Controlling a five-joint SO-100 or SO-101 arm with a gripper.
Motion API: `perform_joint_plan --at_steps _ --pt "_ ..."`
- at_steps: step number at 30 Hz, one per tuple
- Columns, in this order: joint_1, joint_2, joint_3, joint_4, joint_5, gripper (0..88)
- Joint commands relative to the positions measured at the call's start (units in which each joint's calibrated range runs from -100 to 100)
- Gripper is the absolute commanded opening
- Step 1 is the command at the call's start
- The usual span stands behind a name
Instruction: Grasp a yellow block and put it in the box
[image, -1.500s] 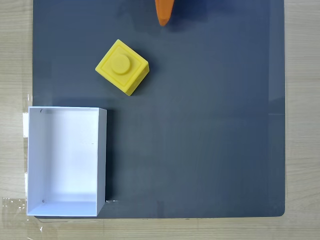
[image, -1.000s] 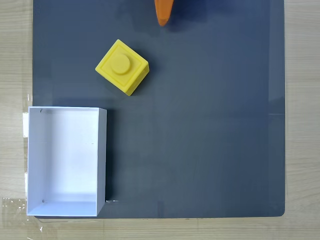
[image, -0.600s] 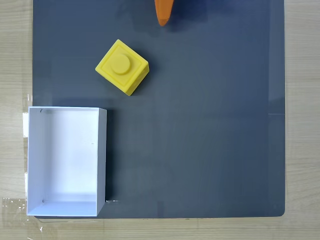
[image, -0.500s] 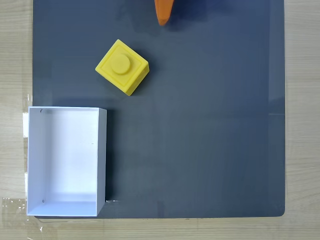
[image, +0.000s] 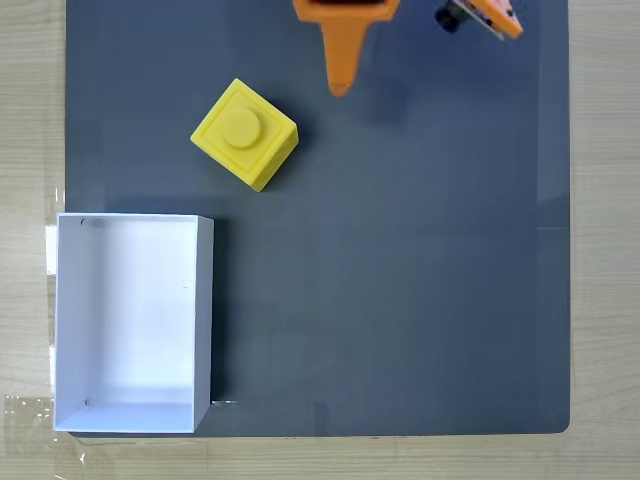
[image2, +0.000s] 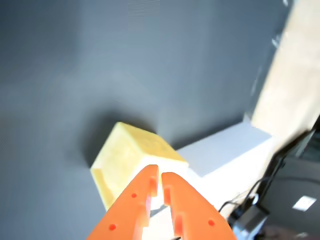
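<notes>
1. Reaching farther down into the fixed view than half a second ago, the orange plastic two-finger gripper (image: 341, 90) now shows its wide base at the top edge, and a second orange part of the arm (image: 482, 14) has come into sight at the upper right.
2. Its fingers are pressed almost together in the wrist view (image2: 160, 176), with only a thin slit between the tips and nothing held between them.
3. Unmoved, the bright yellow plastic cube with one round stud on its top face (image: 245, 134) sits on the dark grey mat (image: 400, 280), turned corner-on to the mat's edges.
4. From the fixed view, the cube lies to the lower left of the gripper tip, near it but clear of it.
5. From the wrist view, the cube (image2: 131, 160) appears just beyond the fingertips, which partly overlap it in the picture.
6. Below the cube in the fixed view, apart from it, stands the white rectangular shallow box with thin walls and no lid (image: 203, 300), at the mat's lower left.
7. That box's left wall hangs over the light wood-grain tabletop (image: 30, 120).
8. A corner of the box (image2: 225, 150) shows past the cube in the wrist view.
</notes>
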Motion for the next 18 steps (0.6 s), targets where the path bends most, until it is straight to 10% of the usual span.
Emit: perform_joint_plan --at_steps 1,18 --pt "0.53 7.31 -16.62 2.11 -5.86 1.4" --pt "11.56 37.48 -55.06 32.65 -11.16 9.3"
